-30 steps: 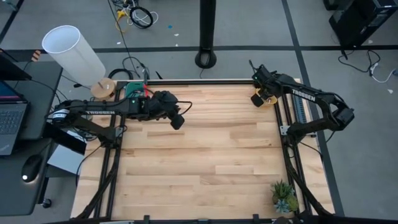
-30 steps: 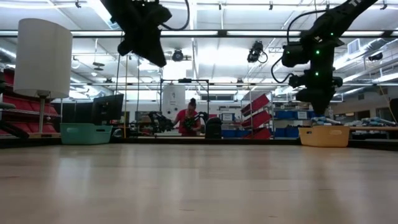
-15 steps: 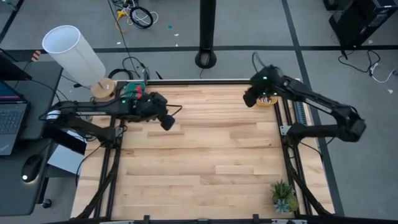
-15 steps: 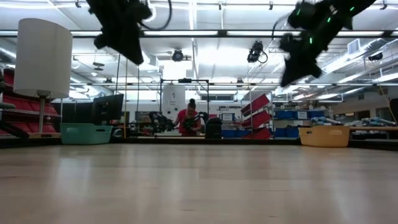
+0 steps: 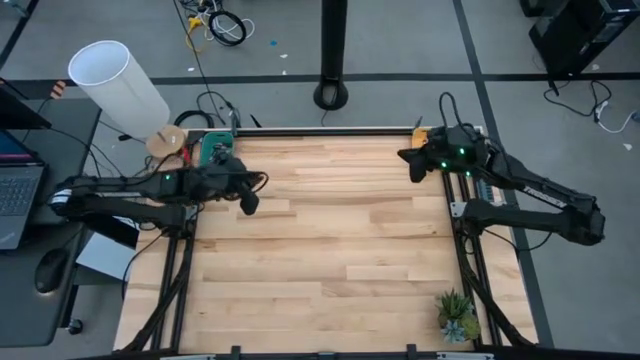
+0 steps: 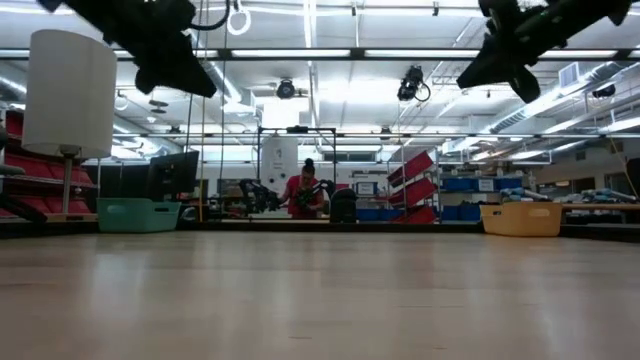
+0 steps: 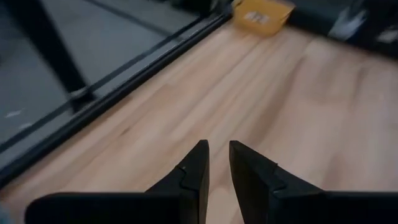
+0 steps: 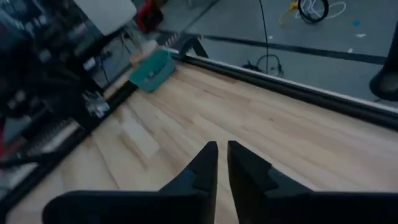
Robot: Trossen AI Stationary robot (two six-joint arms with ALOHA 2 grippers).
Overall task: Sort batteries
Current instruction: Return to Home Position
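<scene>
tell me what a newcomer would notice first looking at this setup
The wide wooden table comes first, with two dark arms lifted well above it. The left gripper is near the back-left corner and the right gripper near the back-right one, and neither holds anything. After that, the tall white lamp past the back-left corner, the teal tray close by it, and the small potted plant at the front-right edge.

You have nothing legible here: no text, brand, number or sign reads in any view. The pale batteries in the yellow bin (image 7: 262,14) are too blurred.
</scene>
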